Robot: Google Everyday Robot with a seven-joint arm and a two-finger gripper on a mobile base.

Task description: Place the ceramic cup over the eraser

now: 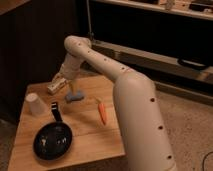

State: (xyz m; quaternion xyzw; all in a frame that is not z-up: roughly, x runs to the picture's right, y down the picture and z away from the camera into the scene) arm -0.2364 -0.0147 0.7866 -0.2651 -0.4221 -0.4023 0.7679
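The ceramic cup (36, 104), plain white and upside down, stands near the left edge of the wooden table (85, 132). The blue-grey eraser (75, 97) lies toward the table's back middle, well to the right of the cup. My gripper (70, 88) hangs at the end of the white arm, well above the eraser and a little to its left. It is open and holds nothing. A good stretch of tabletop separates it from the cup.
A white labelled bottle (56, 86) lies on its side at the back left, close to the gripper. A black frying pan (52, 141) sits at the front left, below the cup. An orange carrot (102, 113) lies right of the eraser.
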